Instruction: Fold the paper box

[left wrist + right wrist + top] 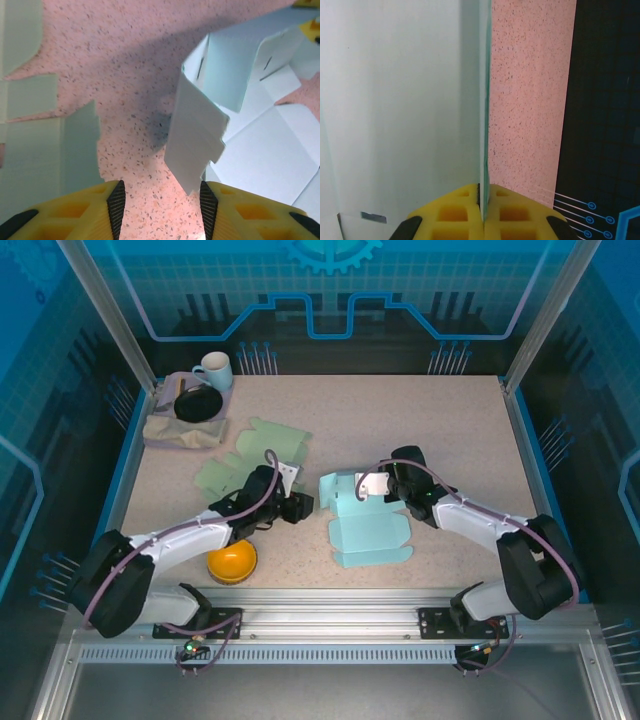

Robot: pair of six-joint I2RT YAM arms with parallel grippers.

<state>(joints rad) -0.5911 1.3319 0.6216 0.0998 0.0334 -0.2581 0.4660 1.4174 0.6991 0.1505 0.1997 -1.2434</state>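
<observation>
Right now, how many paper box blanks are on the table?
3. Light blue partly folded paper box at centre; two flat pale green paper blanks on the left: one farther back, one partly under the left arm, which may hide more.

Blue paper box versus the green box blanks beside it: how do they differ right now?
The blue paper box has walls raised upright; the green box blanks lie flat. The right gripper is shut on a blue paper box wall; nothing grips the green box blanks. Both are die-cut paper sheets on the table.
</observation>
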